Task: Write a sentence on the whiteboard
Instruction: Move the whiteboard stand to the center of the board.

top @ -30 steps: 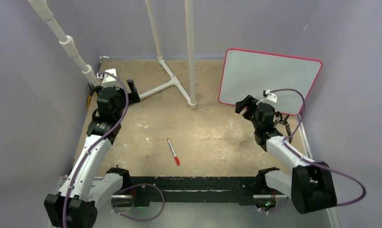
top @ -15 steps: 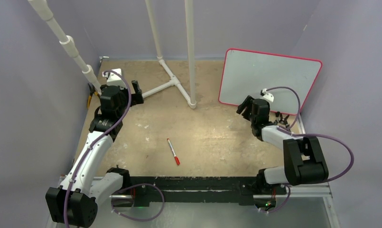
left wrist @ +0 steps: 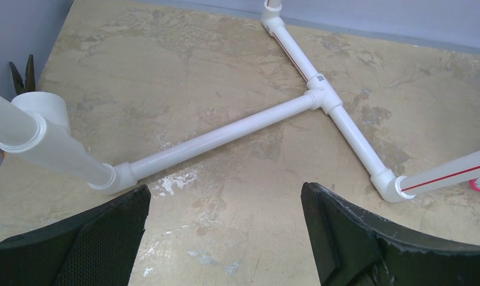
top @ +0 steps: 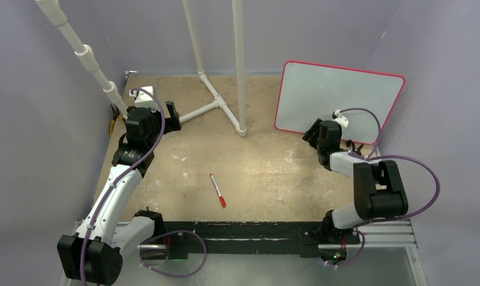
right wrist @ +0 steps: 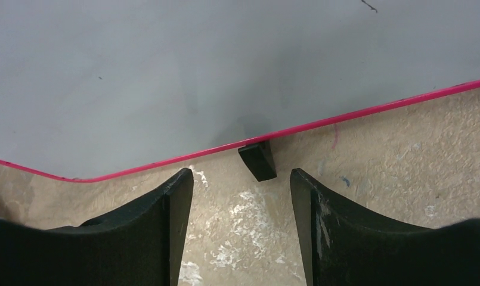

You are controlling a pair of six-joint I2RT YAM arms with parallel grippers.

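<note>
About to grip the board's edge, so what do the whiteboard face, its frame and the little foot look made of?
The whiteboard: smooth white face with a soft sheen and no grain, likely a coated panel; core hidden. The frame: thin pink-red strip, even colour, probably plastic. The foot: matte black block, plastic or rubber, cannot tell which.

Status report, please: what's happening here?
Left end effector open, empty. Right end effector open at whiteboard's bottom edge. Nothing written yet. Marker mid-table, untouched.
</note>
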